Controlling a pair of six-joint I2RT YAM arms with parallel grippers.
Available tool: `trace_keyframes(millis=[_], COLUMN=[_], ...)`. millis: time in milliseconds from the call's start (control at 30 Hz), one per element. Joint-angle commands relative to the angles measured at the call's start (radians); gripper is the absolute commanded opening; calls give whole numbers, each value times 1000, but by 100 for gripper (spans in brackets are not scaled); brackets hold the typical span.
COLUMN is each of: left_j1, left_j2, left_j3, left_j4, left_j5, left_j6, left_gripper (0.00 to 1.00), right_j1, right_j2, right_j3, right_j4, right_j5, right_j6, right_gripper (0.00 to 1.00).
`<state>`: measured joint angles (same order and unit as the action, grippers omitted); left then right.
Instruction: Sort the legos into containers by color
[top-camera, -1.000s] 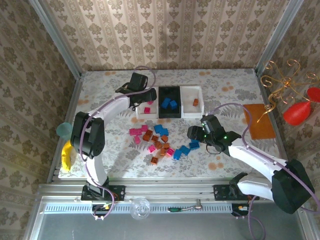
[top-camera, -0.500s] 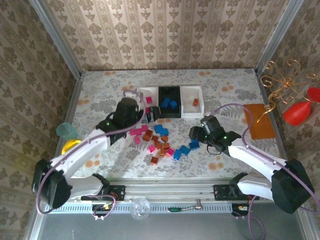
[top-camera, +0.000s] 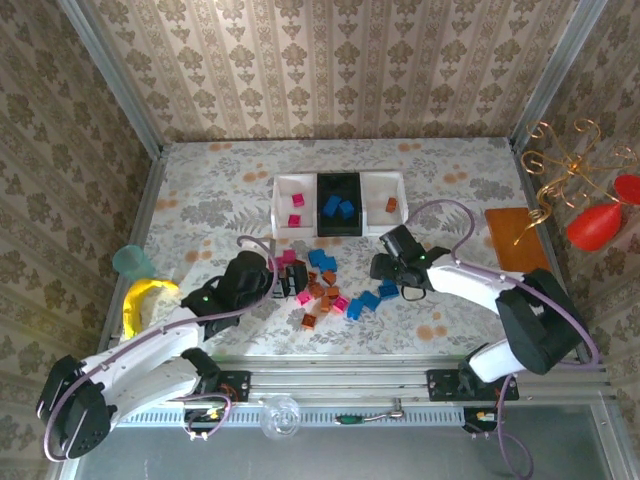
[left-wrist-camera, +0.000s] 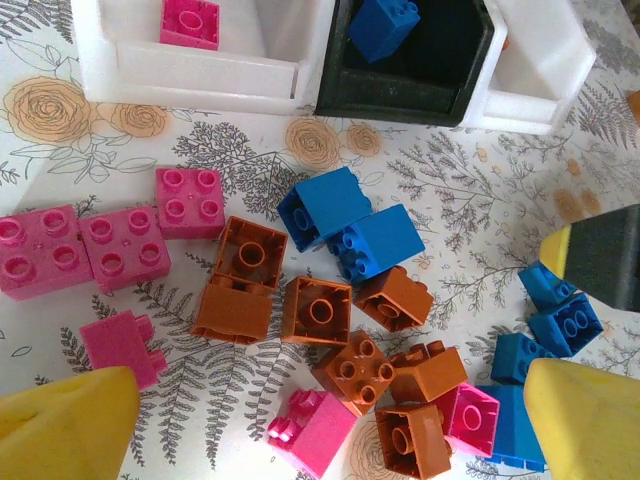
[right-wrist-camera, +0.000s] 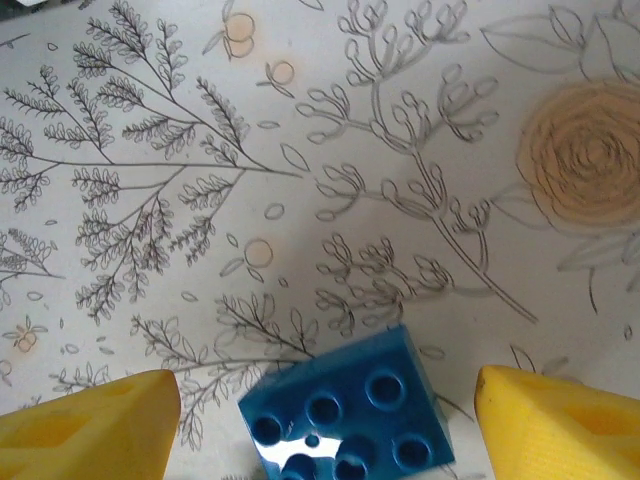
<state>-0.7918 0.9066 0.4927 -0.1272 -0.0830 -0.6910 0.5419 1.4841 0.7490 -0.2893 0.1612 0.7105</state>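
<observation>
Loose legos lie in a pile mid-table: pink (top-camera: 272, 264), orange-brown (top-camera: 316, 291) and blue (top-camera: 374, 297). Behind them stand the containers in a row. The left white tray (top-camera: 279, 205) holds two pink bricks, the black tray (top-camera: 338, 182) blue ones, the right white tray (top-camera: 402, 205) an orange-brown one. My left gripper (top-camera: 292, 278) hangs open over the pile's left side, above orange-brown bricks (left-wrist-camera: 320, 310) and a pink one (left-wrist-camera: 312, 432). My right gripper (top-camera: 383, 267) is open at the pile's right. A blue brick (right-wrist-camera: 345, 415) sits between its fingers (right-wrist-camera: 85, 425) with a gap on each side.
An orange-brown mat (top-camera: 516, 240) lies at the right edge. A teal cup (top-camera: 130, 262) and a yellow object (top-camera: 140, 305) sit at the left edge. Red ornaments (top-camera: 598, 222) hang outside the right post. Pink bricks (left-wrist-camera: 75, 250) lie behind my left gripper.
My left arm has swung from the left white tray back to the pile, its gripper now wide open; a second pink brick lies in that tray. My right gripper has come down and opened slightly.
</observation>
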Motion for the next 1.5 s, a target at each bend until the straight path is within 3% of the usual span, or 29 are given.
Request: trace_keyframes(millis=[0, 267, 467, 733, 967, 1200, 1467], left_j1=[-7, -10, -11, -12, -11, -11, -25], left_j2=[-12, -32, -41, -98, -174, -184, -160], left_j3=[-12, -34, -39, -57, -85, -84, -64], left_j4=[-2, -14, -45, -83, -124, -142, -195], left_j5=[-23, -41, -57, -74, -96, -67, -28], left_j6=[-25, -28, -26, -39, -56, -51, -43], left_gripper=[100, 100, 100, 100, 100, 100, 97], right_j1=[17, 36, 36, 32, 32, 31, -7], right_j2=[46, 116, 124, 28, -64, 228, 545], right_j3=[40, 67, 66, 73, 220, 546, 925], right_j4=[-69, -109, -86, -45, -49, -16, -116], right_j5=[76, 86, 82, 41, -28, -62, 7], right_j6=[-52, -100, -118, -170, -245, -233, -177], right_gripper=[79, 75, 66, 44, 42, 42, 43])
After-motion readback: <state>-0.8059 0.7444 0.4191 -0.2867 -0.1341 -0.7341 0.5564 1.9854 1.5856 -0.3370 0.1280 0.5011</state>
